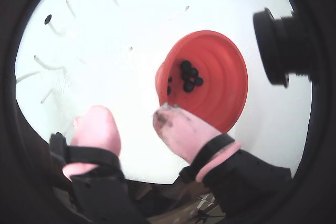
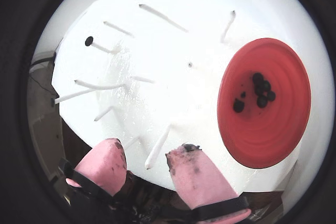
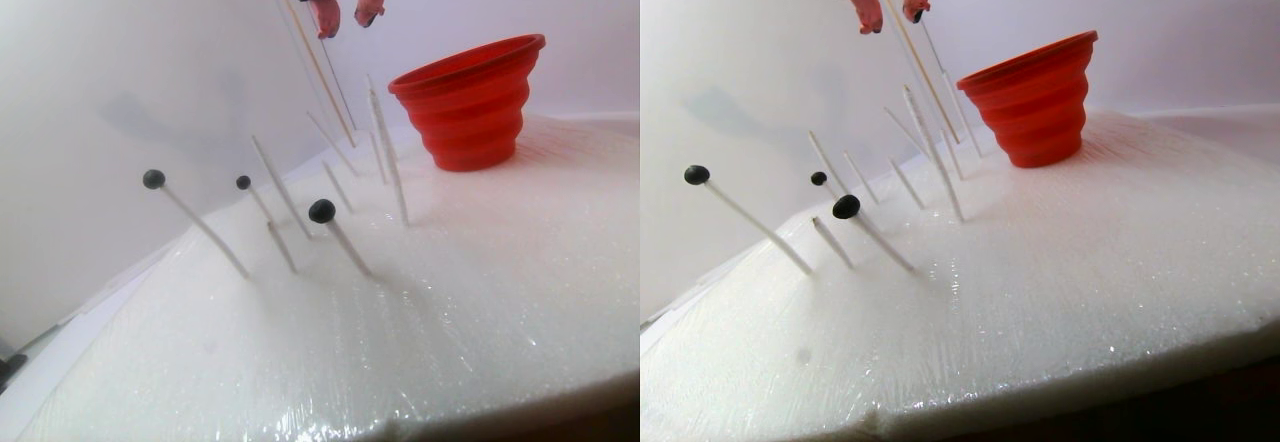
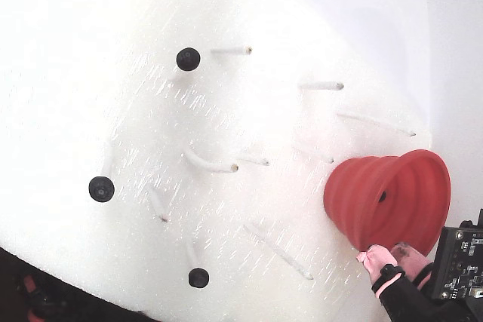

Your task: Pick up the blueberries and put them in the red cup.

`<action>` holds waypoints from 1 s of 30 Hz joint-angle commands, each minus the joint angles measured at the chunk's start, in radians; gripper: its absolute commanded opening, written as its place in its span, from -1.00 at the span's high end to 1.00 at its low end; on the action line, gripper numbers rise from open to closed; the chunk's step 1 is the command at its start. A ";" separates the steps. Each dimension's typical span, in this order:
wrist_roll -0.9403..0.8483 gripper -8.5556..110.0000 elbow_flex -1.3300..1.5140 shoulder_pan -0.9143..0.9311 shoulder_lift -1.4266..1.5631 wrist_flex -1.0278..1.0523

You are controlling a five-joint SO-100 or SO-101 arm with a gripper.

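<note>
**Several blueberries in the cup, three on pegs**

Three blueberries (image 3: 154, 178) sit on the tips of thin white pegs (image 3: 205, 230) at the left of the stereo pair view: small, round, matte blue-black balls, each far smaller than the cup. The pegs lean out of a white foam-like table (image 3: 480, 292), and most of them carry nothing. Moving right in that view, you see the fingers (image 3: 345, 14) hanging high above the table, pink-tipped with black bands, spread apart and holding nothing. Right of them stands the red cup (image 3: 470, 102), upright on the table, a ribbed, stepped cone with a wide flared rim.

In both wrist views you look down past the parted pink fingers (image 1: 131, 119) into the cup (image 2: 283, 124). A cluster of blueberries (image 2: 261, 90) lies on its stepped red floor, bunched together and touching. You cannot count them exactly.
</note>
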 commanded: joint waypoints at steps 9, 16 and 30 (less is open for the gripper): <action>0.000 0.61 0.064 -0.083 0.086 0.020; 0.000 0.61 0.137 -0.118 0.115 0.012; -0.012 0.61 0.239 -0.155 0.072 -0.067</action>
